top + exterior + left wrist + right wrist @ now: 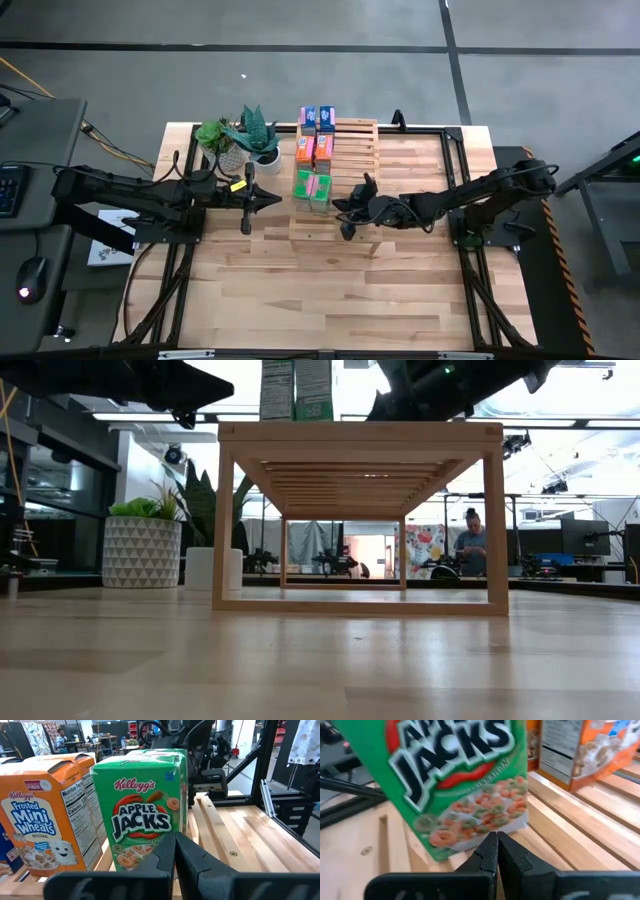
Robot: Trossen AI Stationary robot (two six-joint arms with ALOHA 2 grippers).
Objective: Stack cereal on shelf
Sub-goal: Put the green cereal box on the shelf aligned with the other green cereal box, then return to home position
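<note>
The shelf [350, 170] stands mid-table, and the cereal stands upright on its slats in a row: two blue boxes [317, 118] at the far end, two orange boxes [313, 150] in the middle, two green boxes [312, 188] at the near end. My left gripper [274, 200] is shut and level. It points at the green box's front [142, 815] from the table's left, a short gap away. My right gripper [338, 207] is shut and tipped slightly down over the shelf, its tips [496, 840] right at the other green box's lower edge [470, 840]. My right gripper comes at the green box's bottom edge [480, 836] from the table's right, slanting slightly down, with its fingers shut. Whether the fingertips touch the box, I cannot tell. The box stands on the shelf's slats [580, 825].
Two potted plants [245, 135] stand left of the shelf's far end. Black frame rails [455, 170] run along both table sides. Bare slats [358, 150] lie right of the boxes. In the low view a person [470, 540] sits in the room beyond.
</note>
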